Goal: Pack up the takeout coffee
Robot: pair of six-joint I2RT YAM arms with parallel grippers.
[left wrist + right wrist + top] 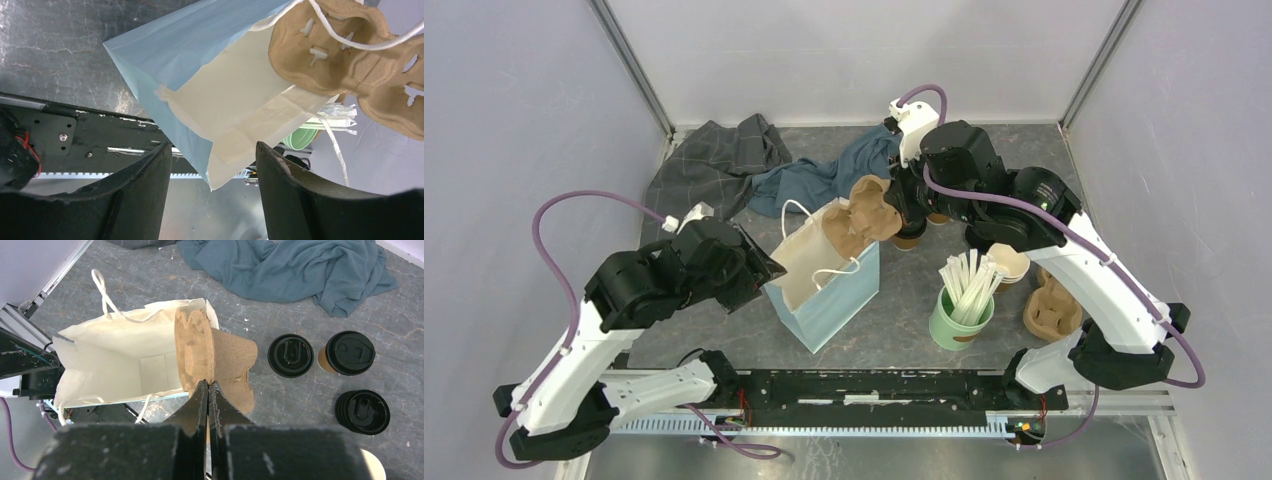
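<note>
Two takeout coffees, brown cups with black sip lids [290, 355] [350, 352], stand side by side on the table right of the bag. In the top view the right arm mostly hides them. My right gripper [208, 384] is shut on the edge of a brown pulp cup carrier [215, 355] and holds it tilted over the right rim of the open blue paper bag [829, 300]. The bag's cream inside [125, 350] looks empty. My left gripper [215, 150] is open at the bag's left side, with the bag's corner [220, 175] between its fingers and not pinched.
A stack of black lids [362, 411] lies near the coffees. A green cup of stirrers [961, 318], lidless cups [1008, 263] and a second carrier [1052, 308] stand at the right. Grey cloth [714, 160] and teal cloth [834, 175] lie at the back.
</note>
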